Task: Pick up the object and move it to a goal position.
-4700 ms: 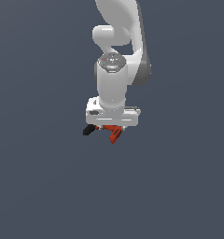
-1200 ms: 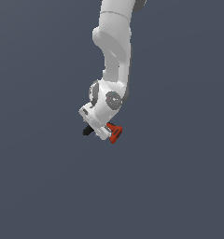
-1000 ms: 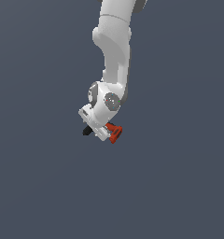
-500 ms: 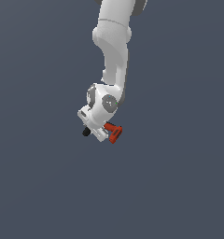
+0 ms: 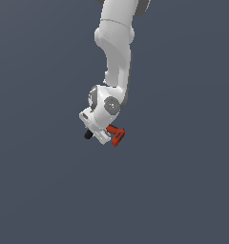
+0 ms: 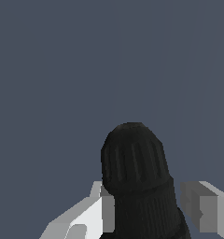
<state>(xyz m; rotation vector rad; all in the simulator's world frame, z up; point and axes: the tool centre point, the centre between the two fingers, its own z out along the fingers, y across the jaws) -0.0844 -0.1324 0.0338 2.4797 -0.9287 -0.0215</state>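
Under gripper [image 5: 103, 137] — object [image 5: 116, 135] half hidden.

object: a bright red-orange angular piece [image 5: 116, 135] with a black nose
shape: narrow stem widening to a flared end
pose: tilted, the flared end pointing toward about 4 o'clock in the exterior view
place: resting on the ground, touching the underside of the white robot hand, at about 4 o'clock from it
size: about as long as that hand
wrist view: the piece's black ribbed nose shows large between the fingers
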